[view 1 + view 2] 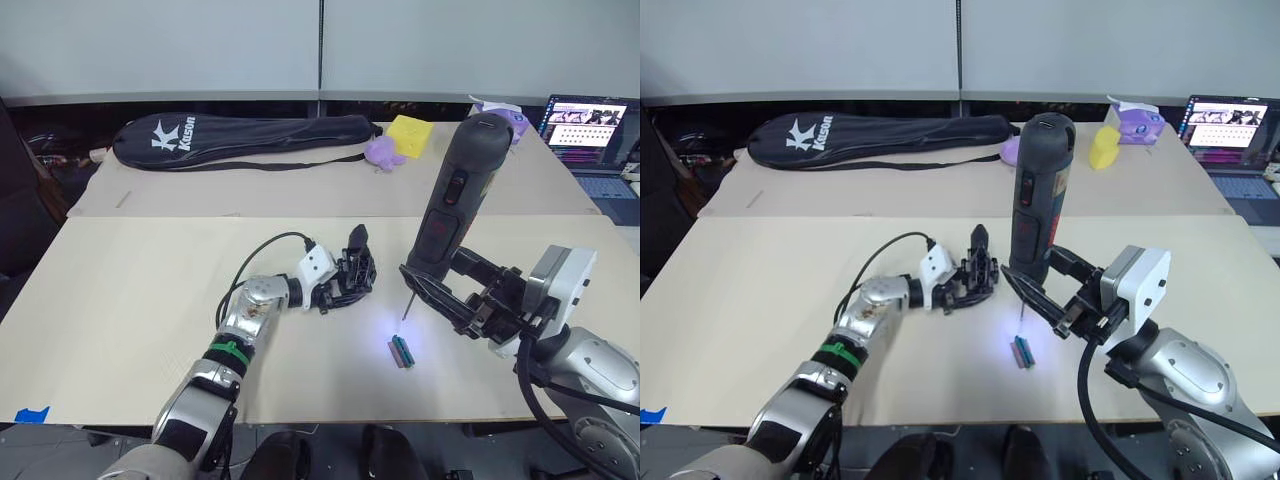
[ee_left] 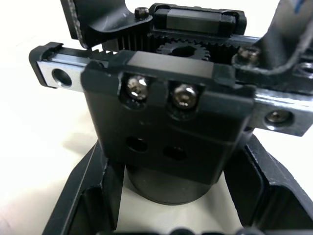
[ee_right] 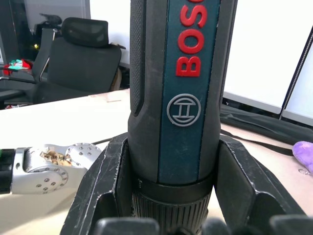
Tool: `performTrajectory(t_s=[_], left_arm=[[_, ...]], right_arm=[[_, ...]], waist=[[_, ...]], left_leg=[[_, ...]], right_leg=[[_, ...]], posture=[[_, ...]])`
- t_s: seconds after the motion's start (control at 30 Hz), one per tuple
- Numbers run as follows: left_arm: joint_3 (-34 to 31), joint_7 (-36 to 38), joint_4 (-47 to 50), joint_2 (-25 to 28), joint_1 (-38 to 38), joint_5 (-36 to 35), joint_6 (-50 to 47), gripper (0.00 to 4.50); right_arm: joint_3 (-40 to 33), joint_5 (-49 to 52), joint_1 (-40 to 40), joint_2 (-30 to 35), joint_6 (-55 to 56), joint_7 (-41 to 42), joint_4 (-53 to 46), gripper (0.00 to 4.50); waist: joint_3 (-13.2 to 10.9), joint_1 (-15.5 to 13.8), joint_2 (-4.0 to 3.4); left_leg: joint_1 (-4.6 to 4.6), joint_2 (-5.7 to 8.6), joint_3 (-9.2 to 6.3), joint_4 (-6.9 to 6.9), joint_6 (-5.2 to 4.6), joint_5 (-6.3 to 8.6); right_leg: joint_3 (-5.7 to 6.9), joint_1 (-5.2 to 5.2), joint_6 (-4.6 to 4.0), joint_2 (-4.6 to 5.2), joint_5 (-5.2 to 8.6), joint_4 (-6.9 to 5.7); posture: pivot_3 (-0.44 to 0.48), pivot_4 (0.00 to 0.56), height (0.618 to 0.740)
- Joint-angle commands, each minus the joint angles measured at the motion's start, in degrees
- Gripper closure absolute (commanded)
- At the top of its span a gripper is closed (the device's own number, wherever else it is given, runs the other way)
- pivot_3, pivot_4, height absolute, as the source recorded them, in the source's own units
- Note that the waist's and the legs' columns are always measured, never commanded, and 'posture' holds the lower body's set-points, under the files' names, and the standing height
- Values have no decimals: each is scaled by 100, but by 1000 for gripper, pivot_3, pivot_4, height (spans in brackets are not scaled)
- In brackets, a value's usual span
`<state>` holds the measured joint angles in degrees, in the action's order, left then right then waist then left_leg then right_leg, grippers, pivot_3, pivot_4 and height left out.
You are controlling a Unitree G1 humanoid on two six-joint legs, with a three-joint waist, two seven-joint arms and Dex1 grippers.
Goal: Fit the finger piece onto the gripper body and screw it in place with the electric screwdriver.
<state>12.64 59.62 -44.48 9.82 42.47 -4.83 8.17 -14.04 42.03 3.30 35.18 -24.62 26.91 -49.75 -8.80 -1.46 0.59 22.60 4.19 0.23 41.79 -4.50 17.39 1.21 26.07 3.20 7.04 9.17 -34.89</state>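
Observation:
My left gripper (image 1: 350, 278) is shut on the gripper body (image 1: 352, 268), a small black block low over the table, with one pointed finger (image 1: 357, 238) sticking up. The left wrist view shows the body's front (image 2: 171, 127) close up, with two screw heads, two empty holes, a toothed rack and a round base, between my fingers (image 2: 85, 196). My right gripper (image 1: 425, 285) is shut on the electric screwdriver (image 1: 460, 190), held upright to the right of the body. Its thin bit (image 1: 405, 305) points down just above the table. The finger piece is out of view as a loose part.
A tiny green-and-brown piece (image 1: 401, 351) lies on the table (image 1: 130, 300) under the bit, beside a bluish light spot. At the back lie a black racket bag (image 1: 240, 140), a yellow block (image 1: 410, 135), a purple toy (image 1: 383, 153) and a laptop (image 1: 590, 130).

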Motion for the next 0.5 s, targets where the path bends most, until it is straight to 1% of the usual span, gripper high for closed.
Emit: performTrajectory(t_s=[0.03, 0.1, 0.2, 0.27, 0.3, 0.43, 0.5], left_arm=[[-84, 1134, -653, -28, 513, -208, 766, 2158], [-54, 1414, -1283, -34, 891, -10, 1129, 2158], [-34, 1233, -2081, -90, 1367, 336, 1423, 2158], [-52, 1175, -2381, -90, 1529, 472, 1489, 2158], [-70, 1202, -2487, -81, 1582, 512, 1477, 2158], [-197, 1260, -2662, -42, 1612, 553, 1381, 2158], [-331, 1324, -2603, -5, 1527, 453, 1275, 1116]], right_arm=[[-238, 255, -47, 72, -1, -60, -228, 2581], [-305, 350, -13, 115, -35, -38, -234, 2581], [-379, 473, 18, 202, -83, -14, -235, 2581], [-398, 529, 16, 248, -109, -23, -244, 2581], [-410, 555, 6, 268, -120, -27, -244, 2581], [-419, 614, -42, 318, -134, -52, -214, 2581], [-387, 612, -94, 308, -130, -45, -180, 2581]], waist=[[-1, 5, 1], [-2, 2, 3], [-3, -13, 5], [-3, -8, 5], [-3, -6, 5], [-3, 9, 5], [-3, 19, 5]], left_leg=[[0, 0, 2, -1, -1, 1], [2, 0, 4, 0, -6, 3], [17, 2, 4, 9, -16, 8], [20, 2, 5, 12, -26, 14], [21, 2, 7, 12, -48, 26], [21, 2, 10, 14, -50, 27], [20, 1, 10, 14, -51, 28]], right_leg=[[0, 0, 0, 0, 0, 2], [3, 1, 0, 0, 0, 3], [9, 1, 1, 1, -1, 2], [8, 0, 3, 3, -2, 0], [8, 0, 4, 3, -3, -1], [7, 0, 6, 3, -4, -1], [7, 0, 6, 2, -4, -1]], posture=[[0, 150, 723], [0, 150, 723], [0, 150, 723], [0, 150, 723], [0, 150, 723], [0, 150, 723], [0, 150, 723]])
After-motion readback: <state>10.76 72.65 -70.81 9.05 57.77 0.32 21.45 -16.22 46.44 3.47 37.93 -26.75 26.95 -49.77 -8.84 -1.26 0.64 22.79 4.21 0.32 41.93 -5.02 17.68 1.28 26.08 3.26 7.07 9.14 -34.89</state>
